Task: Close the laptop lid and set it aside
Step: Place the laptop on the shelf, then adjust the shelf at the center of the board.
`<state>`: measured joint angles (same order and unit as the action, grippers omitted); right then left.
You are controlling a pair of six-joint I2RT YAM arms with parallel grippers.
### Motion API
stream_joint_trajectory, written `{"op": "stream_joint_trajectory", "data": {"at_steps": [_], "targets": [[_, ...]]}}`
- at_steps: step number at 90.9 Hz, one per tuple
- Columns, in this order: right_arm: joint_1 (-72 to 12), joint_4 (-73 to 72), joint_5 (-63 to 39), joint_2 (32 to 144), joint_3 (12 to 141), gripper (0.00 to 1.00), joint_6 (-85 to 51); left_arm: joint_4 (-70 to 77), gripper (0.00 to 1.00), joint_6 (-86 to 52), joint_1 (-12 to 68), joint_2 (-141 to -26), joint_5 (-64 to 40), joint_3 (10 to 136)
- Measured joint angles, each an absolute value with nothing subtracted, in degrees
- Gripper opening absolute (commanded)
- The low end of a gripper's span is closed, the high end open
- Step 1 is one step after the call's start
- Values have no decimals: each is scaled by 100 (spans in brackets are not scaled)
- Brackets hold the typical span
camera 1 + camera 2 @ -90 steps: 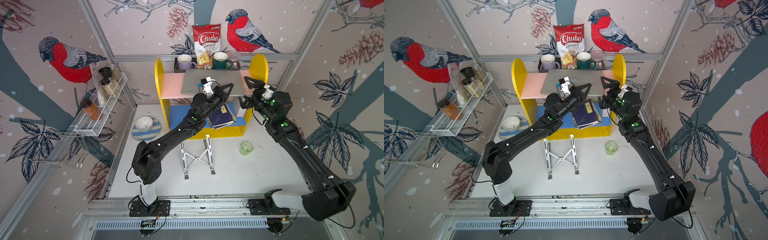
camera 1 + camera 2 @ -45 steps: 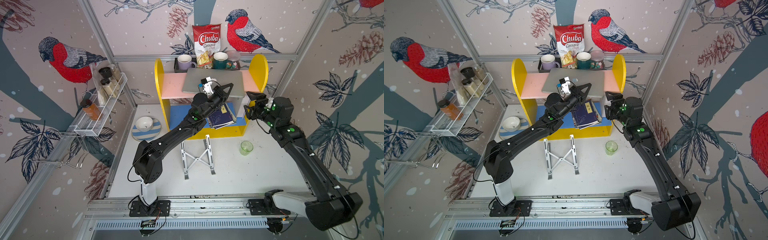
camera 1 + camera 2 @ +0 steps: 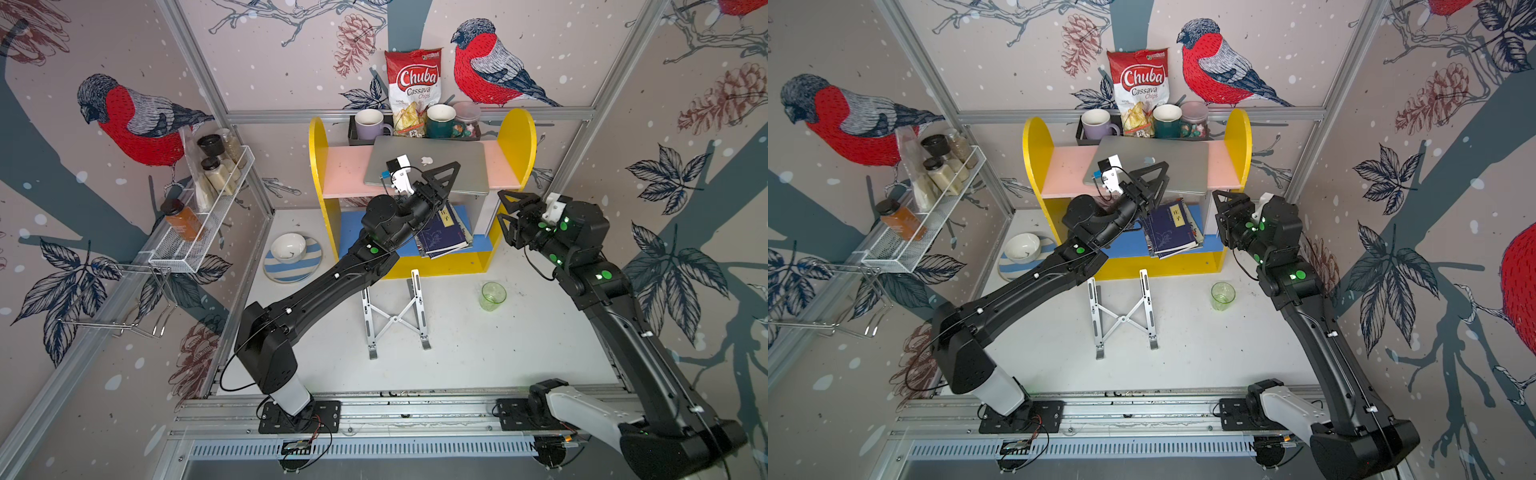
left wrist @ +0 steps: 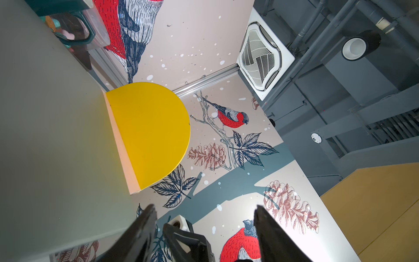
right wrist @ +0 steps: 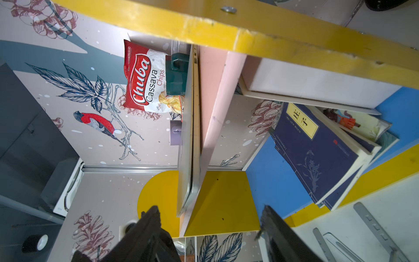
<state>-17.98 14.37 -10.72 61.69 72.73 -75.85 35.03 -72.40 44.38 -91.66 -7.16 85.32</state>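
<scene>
Silver-grey laptop [image 3: 469,166], lid [image 3: 424,149] closed, logo up, flat on pink shelf [image 3: 345,174]

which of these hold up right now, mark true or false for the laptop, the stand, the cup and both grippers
1. The laptop lies closed on the pink shelf. True.
2. The laptop sits on the folding stand. False: the stand is bare on the table.
3. The right gripper clamps the laptop's edge. False: its jaws are open and apart from it.
4. The green cup stands on the table. True.
5. The left gripper is open, gripping nothing. True.
</scene>
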Motion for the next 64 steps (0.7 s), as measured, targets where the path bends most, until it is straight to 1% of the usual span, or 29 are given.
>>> {"op": "stream_joint_trajectory", "data": {"at_steps": [10,18,20,27,33,45,64], "targets": [[-1817,1557,-1105,6106,7275,19,-7323,3052,69,-6936,4541,-8451,-537,8027],[-1905,1660,-1282,6198,7387,0,-7170,2414,69,-6532,4619,-7771,-307,7749],[-1933,1678,-1326,6235,7430,0,-7131,2255,69,-6420,4641,-7599,-261,7699],[-2073,1719,-1468,6429,7642,0,-6976,1562,77,-5981,4698,-6928,12,7483],[-2213,1767,-1612,6628,7846,0,-6855,908,81,-5645,4705,-6390,255,7334],[-2355,1811,-1789,6991,8141,0,-6687,-462,92,-5111,4705,-5321,1028,6963],[-2292,1817,-1957,7540,8429,0,-6589,-1968,94,-4755,4705,-3959,1975,6346]]}}
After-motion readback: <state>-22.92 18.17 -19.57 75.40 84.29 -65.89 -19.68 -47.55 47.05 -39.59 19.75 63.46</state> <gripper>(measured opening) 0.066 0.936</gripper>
